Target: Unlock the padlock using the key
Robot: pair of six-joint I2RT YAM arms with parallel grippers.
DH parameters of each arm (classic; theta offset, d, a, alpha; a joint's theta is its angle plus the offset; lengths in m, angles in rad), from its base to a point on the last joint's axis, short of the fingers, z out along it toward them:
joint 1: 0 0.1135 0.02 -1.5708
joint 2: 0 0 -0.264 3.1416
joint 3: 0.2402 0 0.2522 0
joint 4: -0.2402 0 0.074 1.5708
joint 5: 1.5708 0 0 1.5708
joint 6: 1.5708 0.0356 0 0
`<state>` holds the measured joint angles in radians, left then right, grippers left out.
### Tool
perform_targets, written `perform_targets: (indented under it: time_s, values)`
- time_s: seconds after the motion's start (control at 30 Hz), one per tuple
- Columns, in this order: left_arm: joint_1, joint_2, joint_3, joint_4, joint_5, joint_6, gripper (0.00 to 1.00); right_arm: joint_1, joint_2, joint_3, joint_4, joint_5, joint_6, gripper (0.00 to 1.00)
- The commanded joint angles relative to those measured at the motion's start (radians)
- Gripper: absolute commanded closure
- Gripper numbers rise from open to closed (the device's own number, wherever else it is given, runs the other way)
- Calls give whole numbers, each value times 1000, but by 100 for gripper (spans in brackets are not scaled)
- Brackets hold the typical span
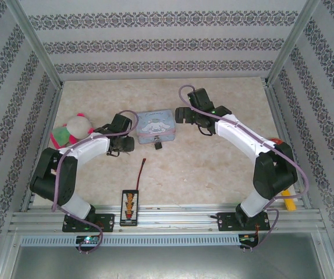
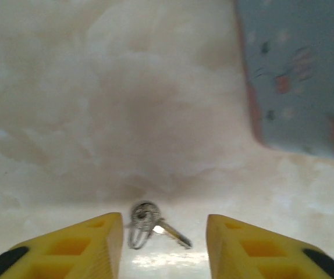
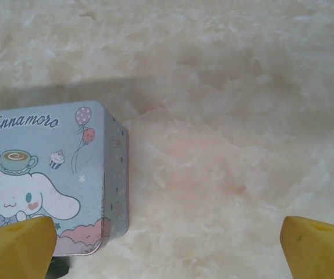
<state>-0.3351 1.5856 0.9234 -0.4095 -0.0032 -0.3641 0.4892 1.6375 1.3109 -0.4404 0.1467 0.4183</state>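
Marbled table (image 2: 97, 116), key (image 2: 154, 225) lying btwn parted left fingers (image 2: 80, 247)

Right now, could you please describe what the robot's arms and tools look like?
The left arm and right arm have white shells over black joints, each trailed by a thin purple cable. The left tool and right tool carry yellow wedge-shaped fingers; the left pair shows moulded recesses and black strips.
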Motion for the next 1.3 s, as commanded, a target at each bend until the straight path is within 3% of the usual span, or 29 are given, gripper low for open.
perform_targets:
  time_s: [0.0,0.47,0.67,1.17,1.27]
  values:
    - [42,17,-19,-56,-21,13,63,15,-34,-10,-6,70,-8,2]
    - [75,62,-40,15,86,-28,60,23,-51,-12,14,132,-4,2]
    - [74,53,-40,1,76,-42,59,26,-59,-25,13,136,-5,2]
    - [76,-11,-49,-20,67,-65,100,31,-57,-51,30,131,4,2]
    - [77,-40,-49,-21,79,-59,100,31,-59,-70,47,117,15,2]
